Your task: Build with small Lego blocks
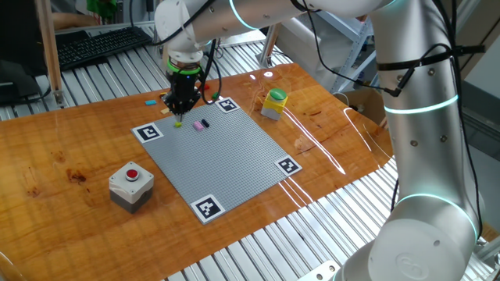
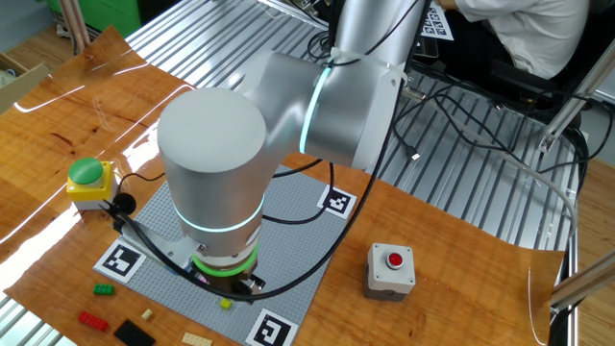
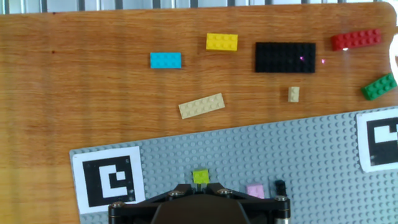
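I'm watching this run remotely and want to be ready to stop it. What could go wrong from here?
The gripper hangs just over the grey baseplate, close to a small lime brick. If it descends slightly off, it may knock that brick rather than seat it. The pink brick and black brick sit close by and could be nudged too. The fingers are closed.

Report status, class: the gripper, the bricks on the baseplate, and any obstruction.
Gripper low over grey studded baseplate; jaws closed. Small lime-green brick on plate beside it; pink brick and black brick nearby. No obstruction seen.
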Controlling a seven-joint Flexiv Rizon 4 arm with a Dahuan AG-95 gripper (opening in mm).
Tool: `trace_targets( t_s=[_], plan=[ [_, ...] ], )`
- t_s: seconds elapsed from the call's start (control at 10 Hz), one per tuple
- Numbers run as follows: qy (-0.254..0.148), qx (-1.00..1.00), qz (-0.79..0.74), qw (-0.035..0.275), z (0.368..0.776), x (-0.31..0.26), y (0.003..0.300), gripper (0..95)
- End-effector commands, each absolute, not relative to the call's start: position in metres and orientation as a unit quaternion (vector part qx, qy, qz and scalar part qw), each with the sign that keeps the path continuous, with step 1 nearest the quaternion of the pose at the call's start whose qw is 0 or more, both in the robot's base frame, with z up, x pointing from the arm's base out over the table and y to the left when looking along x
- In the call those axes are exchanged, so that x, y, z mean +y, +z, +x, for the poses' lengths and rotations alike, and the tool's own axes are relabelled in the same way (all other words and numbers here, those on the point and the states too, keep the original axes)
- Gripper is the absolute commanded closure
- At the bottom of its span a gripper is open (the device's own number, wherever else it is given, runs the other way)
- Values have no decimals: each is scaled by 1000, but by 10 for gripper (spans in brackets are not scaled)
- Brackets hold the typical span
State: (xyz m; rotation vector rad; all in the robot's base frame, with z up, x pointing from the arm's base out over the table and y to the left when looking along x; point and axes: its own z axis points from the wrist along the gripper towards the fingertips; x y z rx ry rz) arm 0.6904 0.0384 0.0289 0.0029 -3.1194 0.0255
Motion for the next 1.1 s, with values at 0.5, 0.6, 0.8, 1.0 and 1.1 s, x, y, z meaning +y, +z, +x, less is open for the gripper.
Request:
trace_targets(
  t_s=[0.5,0.6,0.8,1.0,1.1],
  plan=[
    [6,-1000,13,11,693,40,16,950],
    [6,-1000,14,7,694,42,9,950],
    [10,-1000,14,10,693,41,13,950],
    [8,-1000,9,14,692,40,19,950],
    [8,-1000,8,15,692,41,20,950]
  ],
)
